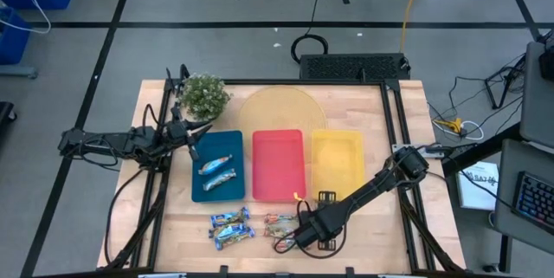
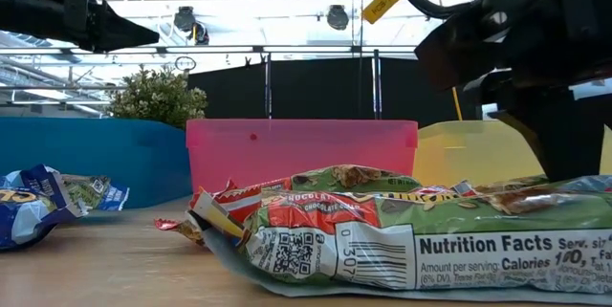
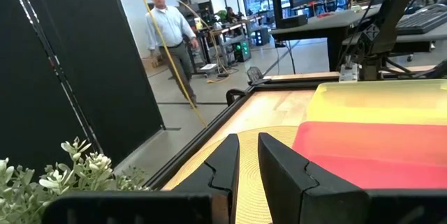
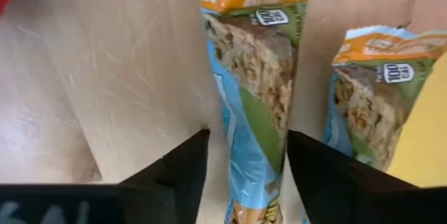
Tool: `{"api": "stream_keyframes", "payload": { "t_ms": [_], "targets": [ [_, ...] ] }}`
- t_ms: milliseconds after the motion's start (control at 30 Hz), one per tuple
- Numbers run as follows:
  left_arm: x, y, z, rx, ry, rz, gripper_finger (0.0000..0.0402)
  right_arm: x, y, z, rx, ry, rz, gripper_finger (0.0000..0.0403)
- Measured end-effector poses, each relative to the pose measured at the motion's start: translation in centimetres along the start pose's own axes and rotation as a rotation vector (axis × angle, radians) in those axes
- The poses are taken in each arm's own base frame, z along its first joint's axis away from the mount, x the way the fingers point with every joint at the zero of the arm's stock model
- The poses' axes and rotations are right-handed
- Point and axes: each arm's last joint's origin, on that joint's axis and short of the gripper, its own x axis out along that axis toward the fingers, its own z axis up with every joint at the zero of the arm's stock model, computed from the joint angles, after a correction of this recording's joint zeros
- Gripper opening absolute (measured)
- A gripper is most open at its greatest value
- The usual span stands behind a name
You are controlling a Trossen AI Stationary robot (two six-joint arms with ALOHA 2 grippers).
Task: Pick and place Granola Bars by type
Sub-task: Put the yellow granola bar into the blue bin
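Two blue-white granola bars point(image 1: 217, 173) lie in the blue tray point(image 1: 197, 193). More blue-white bars point(image 1: 231, 227) and red-brown bars point(image 1: 279, 223) lie on the wood in front of the trays. Two orange-teal bars lie just in front of the yellow tray. My right gripper point(image 4: 248, 133) is open and points down over one orange-teal bar point(image 4: 255, 91), one finger close on each side of it. The second orange-teal bar point(image 4: 370, 105) lies beside it. My left gripper point(image 3: 248, 140) hovers by the blue tray's far-left corner point(image 1: 192, 144), empty, with a narrow gap between its fingers.
The red tray point(image 1: 279, 193) and the yellow tray point(image 1: 338, 187) stand in a row to the right of the blue one. A potted plant point(image 1: 204, 94) and a round wooden board point(image 1: 279, 109) lie behind them. A person walks in the room beyond the table point(image 3: 167, 35).
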Motion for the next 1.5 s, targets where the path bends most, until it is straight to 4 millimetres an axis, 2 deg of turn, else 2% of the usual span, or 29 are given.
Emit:
{"api": "stream_keyframes", "payload": {
  "t_ms": [233, 367, 500, 633, 733, 833, 933, 1033, 1133, 1233, 1500],
  "targets": [
    [0.0, 0.0, 0.0, -0.001, 0.000, 0.000, 0.0063, -0.2, 0.1, 0.1, 0.046, 0.001, 0.035, 0.0085],
    [0.0, 0.0, 0.0, -0.003, 0.000, 0.001, 0.0063, -1.4, -0.1, 0.0, 0.090, -0.039, 0.074, 0.0032],
    [0.0, 0.0, 0.0, -0.003, 0.000, 0.001, 0.0063, -4.2, -0.4, 0.3, 0.115, -0.144, 0.129, 0.0025],
    [0.0, 0.0, 0.0, -0.004, 0.000, 0.001, 0.0063, -7.5, -0.5, 1.4, 0.059, -0.267, 0.181, 0.0029],
    [0.0, 0.0, 0.1, -0.005, -0.007, 0.003, 0.0063, -10.0, -0.6, 2.9, -0.007, -0.360, 0.204, 0.0027],
    [0.0, 0.1, 0.2, -0.013, -0.020, 0.006, 0.0063, -12.3, -1.7, 4.1, -0.044, -0.427, 0.194, 0.0021],
    [0.0, 0.0, 0.2, -0.012, -0.018, 0.006, 0.0063, -13.7, -3.5, 5.3, -0.072, -0.476, 0.181, 0.0020],
    [0.0, 0.1, 0.2, -0.012, -0.019, 0.006, 0.0063, -15.0, -6.1, 7.0, -0.093, -0.554, 0.178, 0.0023],
    [0.0, 0.1, 0.3, -0.016, -0.027, 0.009, 0.0063, -15.2, -9.1, 9.4, -0.126, -0.612, 0.188, 0.0022],
    [0.0, 0.1, 0.5, -0.005, -0.043, 0.013, 0.0063, -14.0, -11.2, 11.9, -0.189, -0.630, 0.176, 0.0021],
    [0.0, 0.3, 0.7, 0.069, -0.056, 0.061, 0.0063, -12.8, -13.7, 18.7, -0.331, -0.812, 0.164, 0.0021]
  ]
}}
